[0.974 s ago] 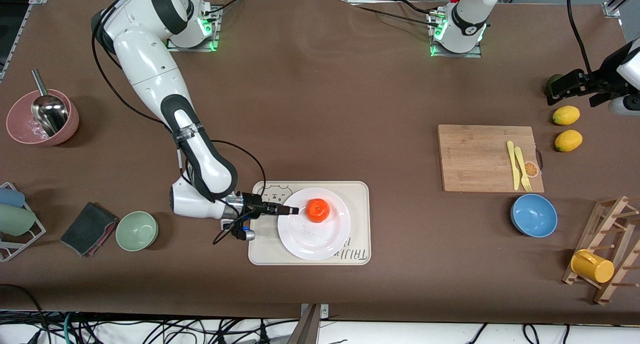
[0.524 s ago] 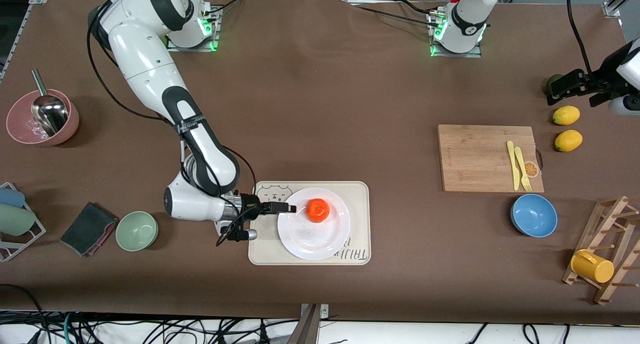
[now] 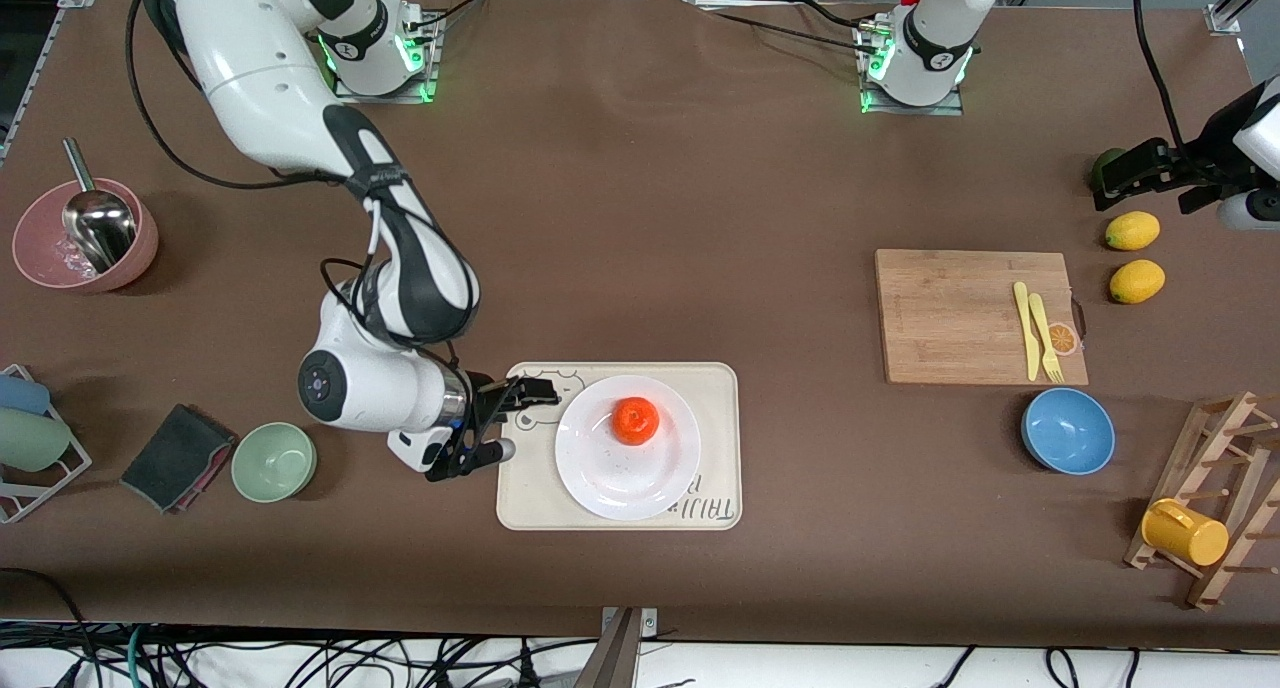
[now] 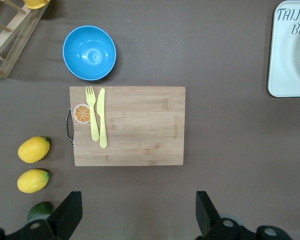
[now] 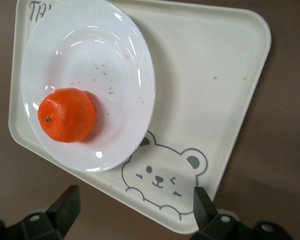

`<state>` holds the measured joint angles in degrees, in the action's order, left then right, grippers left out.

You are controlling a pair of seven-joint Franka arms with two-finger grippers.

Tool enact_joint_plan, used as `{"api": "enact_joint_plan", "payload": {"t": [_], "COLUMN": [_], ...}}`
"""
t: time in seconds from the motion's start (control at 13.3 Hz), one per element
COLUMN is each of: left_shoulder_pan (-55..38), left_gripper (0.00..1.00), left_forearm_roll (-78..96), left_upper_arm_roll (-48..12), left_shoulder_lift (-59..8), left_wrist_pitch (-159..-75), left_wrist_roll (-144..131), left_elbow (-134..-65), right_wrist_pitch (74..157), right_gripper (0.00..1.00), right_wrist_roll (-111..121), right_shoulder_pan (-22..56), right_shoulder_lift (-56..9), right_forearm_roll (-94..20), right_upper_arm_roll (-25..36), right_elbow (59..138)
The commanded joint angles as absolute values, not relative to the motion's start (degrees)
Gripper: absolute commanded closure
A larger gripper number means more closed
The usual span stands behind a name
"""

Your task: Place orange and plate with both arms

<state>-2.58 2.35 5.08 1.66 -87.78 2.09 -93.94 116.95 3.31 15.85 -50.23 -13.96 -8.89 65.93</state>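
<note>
Right gripper (image 3: 535, 396), fingers spread and holding nothing, over the bear-print corner of the beige tray (image 3: 720, 383) toward the right arm's end. White plate (image 3: 627, 473) resting on that tray, orange (image 3: 635, 420) sitting in the plate's half farther from the front camera. Left gripper (image 3: 1128, 171), fingers parted and empty, waiting above the green fruit (image 3: 1103, 160) beside two lemons (image 3: 1132, 230).

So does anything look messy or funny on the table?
Nothing stands out. The orange sits on the plate, and the plate lies on the tray. The right hand is open over the tray's edge; the left hand waits, open.
</note>
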Motion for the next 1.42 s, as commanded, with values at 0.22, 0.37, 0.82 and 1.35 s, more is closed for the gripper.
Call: {"api": "enact_joint_plan", "payload": {"t": [0.22, 0.37, 0.82, 1.35], "left_shoulder_pan": [-2.0, -2.0, -2.0, -2.0], "left_gripper": [0.0, 0.0, 0.0, 0.0], "left_forearm_roll": [3.5, 3.5, 3.5, 3.5], "left_upper_arm_roll": [4.8, 4.8, 4.8, 4.8], "left_shoulder_lift": [1.4, 1.4, 1.4, 1.4], "left_wrist_pitch": [-87.2, -87.2, -87.2, -87.1], "left_wrist_roll": [2.8, 2.8, 2.8, 2.8], "left_elbow": [-93.0, -93.0, -93.0, -93.0], "right_wrist_pitch": [100.1, 94.8, 88.4, 88.0], "right_gripper": [0.0, 0.0, 0.0, 0.0], "right_wrist_roll": [3.2, 3.4, 3.3, -0.1], "right_shoulder_pan": [15.7, 15.8, 10.4, 5.3], "right_shoulder_lift": [-39.4, -35.5, -23.7, -4.9], "right_forearm_roll": [4.3, 6.2, 4.4, -2.4], "right_upper_arm_roll": [-8.1, -5.6, -1.5, 1.3], "right_elbow": [67.2, 67.1, 71.8, 88.7]}}
